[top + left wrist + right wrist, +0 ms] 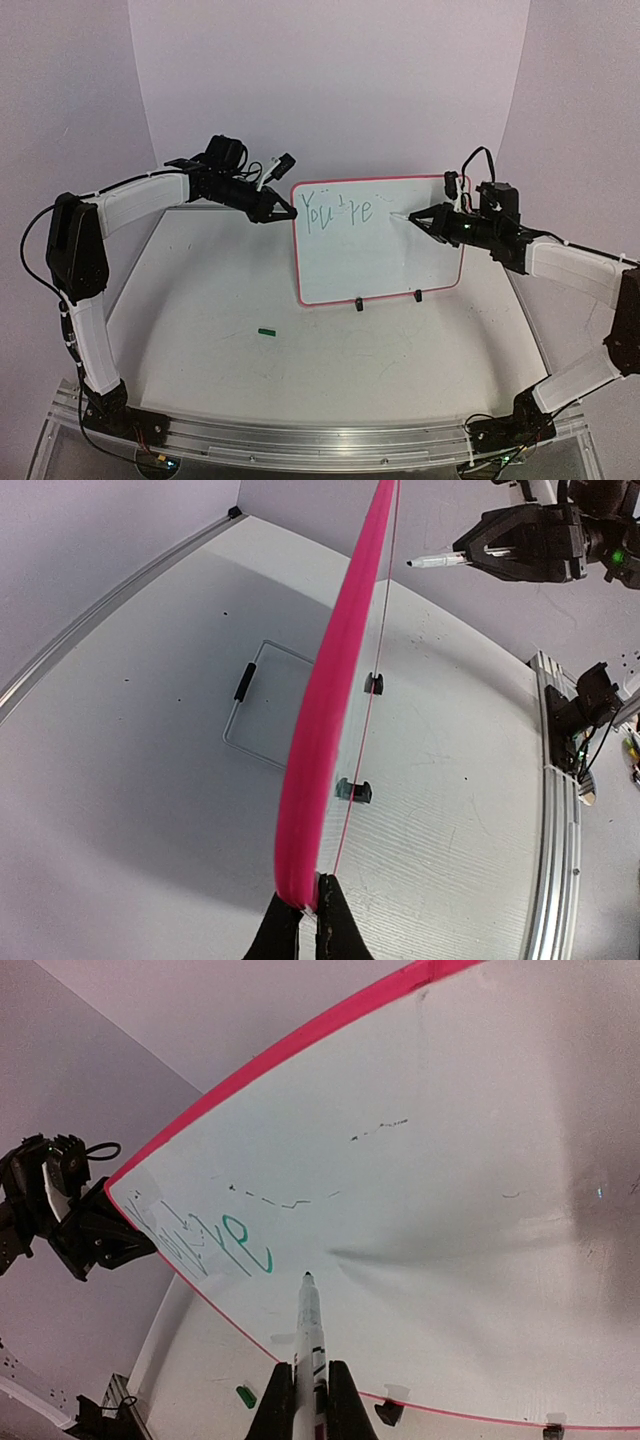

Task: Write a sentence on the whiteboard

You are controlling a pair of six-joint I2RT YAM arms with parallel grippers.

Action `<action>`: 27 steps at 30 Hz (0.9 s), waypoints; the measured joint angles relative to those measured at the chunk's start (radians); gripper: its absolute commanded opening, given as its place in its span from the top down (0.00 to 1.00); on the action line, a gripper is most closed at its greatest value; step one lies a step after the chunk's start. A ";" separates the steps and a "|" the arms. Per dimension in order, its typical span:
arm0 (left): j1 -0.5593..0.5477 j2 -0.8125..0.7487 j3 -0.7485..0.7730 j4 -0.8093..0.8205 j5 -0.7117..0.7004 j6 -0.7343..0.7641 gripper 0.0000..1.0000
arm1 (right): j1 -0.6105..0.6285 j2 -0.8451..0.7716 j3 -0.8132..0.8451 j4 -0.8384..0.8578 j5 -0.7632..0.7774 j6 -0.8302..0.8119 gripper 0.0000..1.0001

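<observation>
The whiteboard [380, 260] stands upright on two black clip feet [358, 304] at mid-table, red frame all round. Green marker words of the sentence [335, 212] run along its top left, reading roughly "You're". My left gripper [290, 212] is shut on the board's upper left edge [330, 710], with the jaws pinching the frame in the left wrist view. My right gripper [310, 1385] is shut on a white marker [310, 1330]. The marker's tip sits just right of the last letter [250, 1255], at the board face; I cannot tell if it touches.
A small green cap [266, 331] lies on the table in front of the board's left side. An aluminium rail [300, 435] with both arm bases runs along the near edge. A thin rectangular outline with a black piece [245, 683] shows on the table behind the board.
</observation>
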 measured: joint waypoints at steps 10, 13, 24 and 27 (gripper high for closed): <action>0.000 0.000 0.000 -0.002 0.000 0.004 1.00 | 0.000 0.032 0.030 0.036 0.037 0.014 1.00; 0.000 0.000 0.000 -0.002 0.000 0.004 1.00 | 0.000 0.047 0.037 0.040 0.042 0.019 1.00; 0.000 0.000 0.007 -0.019 0.000 -0.001 1.00 | 0.000 0.092 0.070 0.044 0.012 0.021 1.00; 0.000 0.000 0.008 -0.021 0.000 -0.002 1.00 | 0.000 0.103 0.070 0.044 -0.006 0.021 1.00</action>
